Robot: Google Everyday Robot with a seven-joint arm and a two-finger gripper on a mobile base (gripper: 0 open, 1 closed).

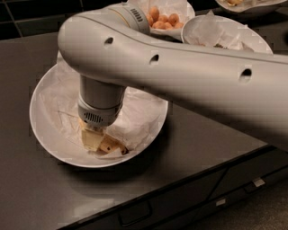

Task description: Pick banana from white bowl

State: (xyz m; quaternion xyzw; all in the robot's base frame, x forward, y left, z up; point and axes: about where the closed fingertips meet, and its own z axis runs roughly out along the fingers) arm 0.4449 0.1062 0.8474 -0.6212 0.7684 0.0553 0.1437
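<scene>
The white bowl [49, 139] sits on the dark counter at the left, wide and shallow, lined with crumpled white paper. My gripper [92, 137] reaches straight down into it from the grey wrist. It is at the banana [110, 146], whose spotted yellow end with a dark tip shows just right of the gripper. The rest of the banana is hidden under the wrist. The thick grey arm crosses the view from upper left to right and hides the back of the bowl.
A smaller white bowl with orange pieces [164, 18] stands at the back. Another white paper-lined bowl [225, 33] stands at the back right. A third dish [245, 4] is at the top right edge. The counter's front edge with drawers [189, 197] runs below.
</scene>
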